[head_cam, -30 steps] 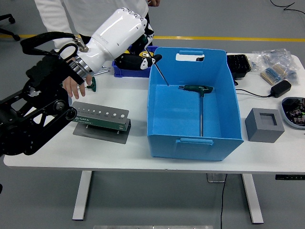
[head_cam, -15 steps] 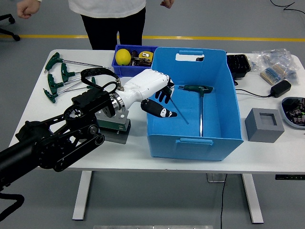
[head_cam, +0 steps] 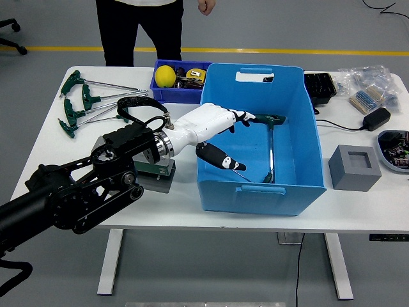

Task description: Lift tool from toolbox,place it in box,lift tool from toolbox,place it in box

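left hand (head_cam: 220,131) over blue box (head_cam: 300,131), fingers spread, empty; tool (head_cam: 271,144) just beyond fingertips.

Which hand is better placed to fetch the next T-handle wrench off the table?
Left. The left hand is open over the blue bin, beside the T-handle wrenches; no right arm shows.

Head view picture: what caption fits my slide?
Robot's left hand reaches into the blue box, fingers spread above a T-handle tool.

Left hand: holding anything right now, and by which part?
Nothing, as far as the head view shows. The left hand hangs inside the blue box with fingers spread and thumb apart; no tool sits between them. A green-handled T-wrench lies on the box floor, apart from it.
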`<state>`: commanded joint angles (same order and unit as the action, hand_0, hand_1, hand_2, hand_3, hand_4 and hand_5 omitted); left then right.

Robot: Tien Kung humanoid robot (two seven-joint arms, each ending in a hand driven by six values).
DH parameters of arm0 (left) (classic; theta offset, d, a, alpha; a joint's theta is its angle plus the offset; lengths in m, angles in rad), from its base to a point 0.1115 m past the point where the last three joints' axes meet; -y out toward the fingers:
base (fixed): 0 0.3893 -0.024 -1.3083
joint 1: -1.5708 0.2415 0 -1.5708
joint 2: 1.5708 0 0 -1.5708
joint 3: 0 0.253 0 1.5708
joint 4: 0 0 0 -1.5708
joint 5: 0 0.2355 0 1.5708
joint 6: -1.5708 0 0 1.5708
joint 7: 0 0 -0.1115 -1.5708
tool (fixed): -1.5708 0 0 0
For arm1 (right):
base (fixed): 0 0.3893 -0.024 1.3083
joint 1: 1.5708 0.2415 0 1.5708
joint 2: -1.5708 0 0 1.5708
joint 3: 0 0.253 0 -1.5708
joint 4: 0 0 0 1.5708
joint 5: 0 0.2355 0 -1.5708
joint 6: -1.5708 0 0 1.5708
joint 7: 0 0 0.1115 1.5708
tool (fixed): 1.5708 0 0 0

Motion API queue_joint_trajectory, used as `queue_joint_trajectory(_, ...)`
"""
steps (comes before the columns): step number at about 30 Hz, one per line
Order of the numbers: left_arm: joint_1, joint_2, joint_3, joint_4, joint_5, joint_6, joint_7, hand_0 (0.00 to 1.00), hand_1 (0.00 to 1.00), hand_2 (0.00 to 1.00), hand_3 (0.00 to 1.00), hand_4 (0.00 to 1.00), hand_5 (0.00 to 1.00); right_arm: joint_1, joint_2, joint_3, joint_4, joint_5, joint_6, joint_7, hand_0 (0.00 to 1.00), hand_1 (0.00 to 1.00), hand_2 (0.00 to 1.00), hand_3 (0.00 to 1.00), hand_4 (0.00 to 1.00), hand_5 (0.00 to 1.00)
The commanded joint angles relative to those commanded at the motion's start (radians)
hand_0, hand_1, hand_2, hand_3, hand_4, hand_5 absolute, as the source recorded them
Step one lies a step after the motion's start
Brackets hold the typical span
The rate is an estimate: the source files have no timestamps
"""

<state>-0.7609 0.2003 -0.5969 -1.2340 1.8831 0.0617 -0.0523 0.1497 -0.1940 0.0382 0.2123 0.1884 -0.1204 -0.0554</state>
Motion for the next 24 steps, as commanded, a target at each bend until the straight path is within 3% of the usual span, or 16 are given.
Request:
queue_joint_trajectory(2,0.016,0.003,-0.031,-0.006,-0.011,0.005,0.0,0.546,0.631,0.858,0.969,0.953,0.492,0.0,0.0,0.001,0.0,-0.001,0.0,0.0,0.761,0.751,0.788,0.643,0.874,0.765)
queue_joint_trajectory(5,0.065,0.005,-0.117,-0.022,-0.073,0.041,-0.011,0.546,0.631,0.858,0.969,0.953,0.492,0.0,0.001,0.003,0.0,0.0,0.0,0.001,0.761,0.751,0.788,0.643,0.874,0.765)
queue_joint_trajectory(7,0.109,-0.002,-0.194,-0.034,-0.136,0.076,-0.024,0.546,0.631,0.858,0.969,0.953,0.492,0.0,0.001,0.005,0.0,0.0,0.0,0.001,0.761,0.751,0.788,0.643,0.874,0.765)
queue_joint_trajectory(8,0.129,-0.006,-0.232,-0.04,-0.171,0.091,-0.028,0.626,0.699,0.866,0.911,0.95,0.597,0.0,0.001,0.006,0.0,-0.001,0.0,0.002,0.76,0.75,0.788,0.643,0.874,0.764)
queue_joint_trajectory(12,0.218,-0.023,-0.399,-0.075,-0.347,0.165,-0.062,0.626,0.699,0.866,0.911,0.95,0.597,-0.001,0.003,0.01,0.0,-0.002,0.0,0.002,0.76,0.75,0.788,0.643,0.874,0.764)
queue_joint_trajectory(13,0.232,-0.024,-0.433,-0.083,-0.386,0.167,-0.064,0.626,0.699,0.866,0.911,0.95,0.597,-0.002,0.003,0.01,0.0,-0.003,0.001,0.003,0.76,0.75,0.788,0.643,0.874,0.764)
queue_joint_trajectory(14,0.249,-0.025,-0.467,-0.093,-0.425,0.165,-0.059,0.723,0.743,0.86,0.82,0.915,0.62,-0.003,0.003,0.01,0.0,-0.003,0.001,0.003,0.761,0.749,0.787,0.64,0.873,0.763)
queue_joint_trajectory(19,0.313,-0.027,-0.593,-0.126,-0.639,0.146,-0.014,0.723,0.743,0.86,0.82,0.915,0.62,-0.006,0.004,0.005,-0.001,-0.004,0.001,0.003,0.761,0.749,0.787,0.64,0.873,0.763)
queue_joint_trajectory(20,0.328,-0.029,-0.614,-0.127,-0.685,0.135,-0.004,0.764,0.761,0.864,0.803,0.913,0.718,-0.006,0.005,0.003,-0.001,-0.003,0.001,0.003,0.76,0.749,0.787,0.64,0.872,0.762)
queue_joint_trajectory(24,0.372,-0.035,-0.668,-0.117,-0.854,0.1,0.009,0.764,0.761,0.864,0.803,0.913,0.718,-0.009,0.006,0.003,-0.001,-0.002,0.001,0.004,0.76,0.749,0.787,0.64,0.872,0.762)
